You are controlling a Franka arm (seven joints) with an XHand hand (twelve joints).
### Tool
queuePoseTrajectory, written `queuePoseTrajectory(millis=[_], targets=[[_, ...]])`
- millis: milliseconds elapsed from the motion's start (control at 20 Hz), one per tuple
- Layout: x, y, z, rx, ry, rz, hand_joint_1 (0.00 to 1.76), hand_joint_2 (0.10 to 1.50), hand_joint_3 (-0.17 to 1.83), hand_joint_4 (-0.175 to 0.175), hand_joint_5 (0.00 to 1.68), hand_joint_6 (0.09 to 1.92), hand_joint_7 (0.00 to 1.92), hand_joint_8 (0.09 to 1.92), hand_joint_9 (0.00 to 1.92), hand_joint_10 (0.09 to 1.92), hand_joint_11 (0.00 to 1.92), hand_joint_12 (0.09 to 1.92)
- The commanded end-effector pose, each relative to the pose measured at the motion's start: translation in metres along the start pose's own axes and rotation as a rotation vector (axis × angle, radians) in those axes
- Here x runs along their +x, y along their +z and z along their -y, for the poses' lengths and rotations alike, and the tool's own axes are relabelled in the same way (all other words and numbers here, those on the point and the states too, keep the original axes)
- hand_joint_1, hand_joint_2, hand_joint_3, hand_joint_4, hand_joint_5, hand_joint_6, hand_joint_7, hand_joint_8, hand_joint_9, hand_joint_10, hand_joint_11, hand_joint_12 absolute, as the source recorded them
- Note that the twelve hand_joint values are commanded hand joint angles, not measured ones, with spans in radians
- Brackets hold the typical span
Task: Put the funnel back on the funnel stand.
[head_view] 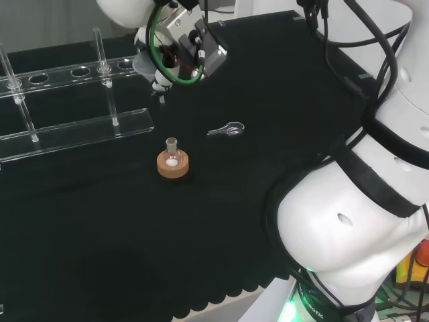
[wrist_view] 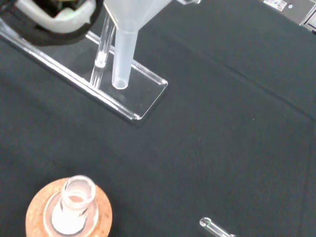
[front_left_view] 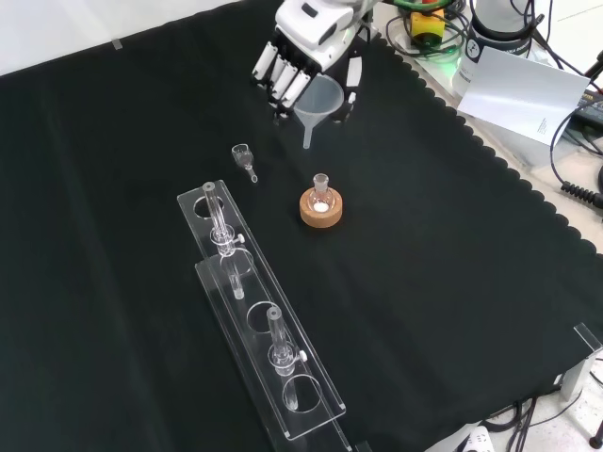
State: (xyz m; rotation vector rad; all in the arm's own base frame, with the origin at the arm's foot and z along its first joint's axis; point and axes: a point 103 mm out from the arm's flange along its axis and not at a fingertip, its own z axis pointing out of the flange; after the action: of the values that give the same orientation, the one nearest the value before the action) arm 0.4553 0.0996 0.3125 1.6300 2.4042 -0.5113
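Observation:
In the front view the black and white hand (front_left_view: pixel 306 47) hangs above the cloth near the top, shut on a translucent funnel (front_left_view: pixel 318 102) with its stem pointing down. The head view shows the hand (head_view: pixel 177 47) with the funnel (head_view: pixel 146 66) just right of the stand's near end. The clear acrylic funnel stand (front_left_view: pixel 259 311) is a long two-tier rack with round holes; it lies along the left in the head view (head_view: pixel 74 127). In the wrist view the funnel stem (wrist_view: pixel 122 54) hangs over the end of the stand's base plate (wrist_view: pixel 143 98).
A small round flask (front_left_view: pixel 321 186) stands on a cork ring (front_left_view: pixel 321 211) just below the hand in the front view. A small clear glass piece (front_left_view: pixel 244 158) lies on the cloth to its left. The cloth's scalloped edge (front_left_view: pixel 490 141) runs down the right, with paper and cables beyond.

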Motion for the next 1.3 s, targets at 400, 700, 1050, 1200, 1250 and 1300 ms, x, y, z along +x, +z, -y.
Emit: queuePoseTrajectory(millis=[400,700,1050,1200,1250,1300], targets=[[-0.042,-0.007,-0.042,-0.028,0.033,-0.061,0.83,0.67,0.52,-0.045,0.6,0.75,0.81,0.75,1.18,0.48,0.76,1.12],[-0.066,-0.016,-0.074,-0.055,0.044,-0.099,0.83,0.67,0.52,-0.046,0.6,0.76,0.82,0.75,1.18,0.49,0.77,1.12],[-0.071,-0.021,-0.108,-0.066,0.022,-0.105,0.82,0.67,0.52,-0.048,0.6,0.76,0.82,0.76,1.17,0.49,0.77,1.12],[-0.068,-0.022,-0.12,-0.071,0.007,-0.108,0.82,0.67,0.52,-0.049,0.6,0.76,0.82,0.76,1.17,0.49,0.77,1.12],[-0.066,-0.022,-0.125,-0.073,0.002,-0.105,0.82,0.67,0.52,-0.049,0.6,0.77,0.83,0.76,1.17,0.49,0.77,1.12],[-0.065,-0.023,-0.129,-0.076,-0.003,-0.105,0.82,0.67,0.52,-0.049,0.6,0.77,0.83,0.76,1.17,0.49,0.77,1.12]])
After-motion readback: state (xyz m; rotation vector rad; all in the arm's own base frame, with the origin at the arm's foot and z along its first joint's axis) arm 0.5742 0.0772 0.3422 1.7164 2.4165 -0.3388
